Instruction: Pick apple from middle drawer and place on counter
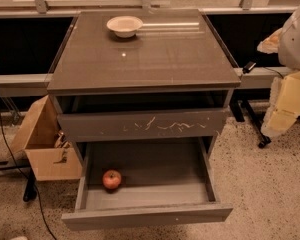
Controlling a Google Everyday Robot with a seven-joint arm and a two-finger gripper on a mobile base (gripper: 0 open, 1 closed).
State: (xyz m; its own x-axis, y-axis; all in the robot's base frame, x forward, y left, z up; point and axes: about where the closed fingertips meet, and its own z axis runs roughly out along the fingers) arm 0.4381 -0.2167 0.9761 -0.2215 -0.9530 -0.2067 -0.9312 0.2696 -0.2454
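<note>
The apple, small, round and red, lies on the floor of the open middle drawer, near its left front corner. The drawer is pulled well out, below the closed drawer front with pale scratch marks. The counter is the flat grey-brown cabinet top above. My gripper hangs at the far right of the view, beside the cabinet and higher than the scratched drawer front. It is well away from the apple and holds nothing that I can see.
A cream shallow bowl stands at the back of the counter. An open cardboard box sits on the floor left of the cabinet, with a black cable beside it. A ledge and window rail run behind.
</note>
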